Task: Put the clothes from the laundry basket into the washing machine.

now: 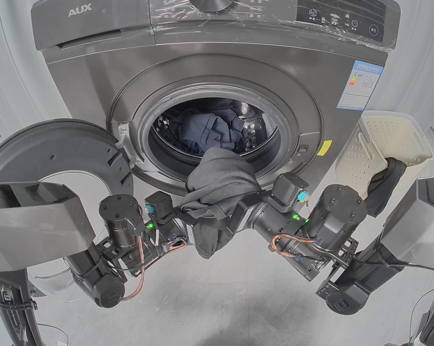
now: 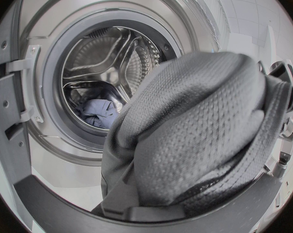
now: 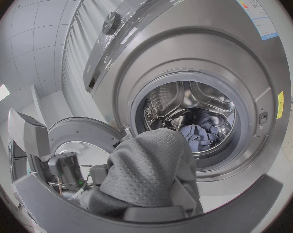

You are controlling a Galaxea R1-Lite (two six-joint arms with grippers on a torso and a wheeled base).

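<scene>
Because the grey garment (image 1: 222, 183) is bunched high just in front of the lower rim of the drum mouth and is not yet inside, with a loose tail hanging below the arms, we judge that tail to be the main risk. It could catch on the rim, or drop outside the washing machine (image 1: 217, 68) if the bundle is let go too early. A push that is too shallow could also leave cloth lying across the door seal. We see the garment heaped over and between both wrists. The left fingers (image 2: 153, 214) and the right fingers (image 3: 153, 213) each show as 1 closed block beneath the fabric, so we take them as clamped on the garment from opposite sides, low in the bundle. Deeper in the drum lie blue clothes (image 1: 207, 130). To the left the door (image 1: 49, 154) stands swung wide. To the right the laundry basket (image 1: 399, 135) sits beside the machine with 1 dark garment (image 1: 385, 183) draped over its edge, not yet loaded
</scene>
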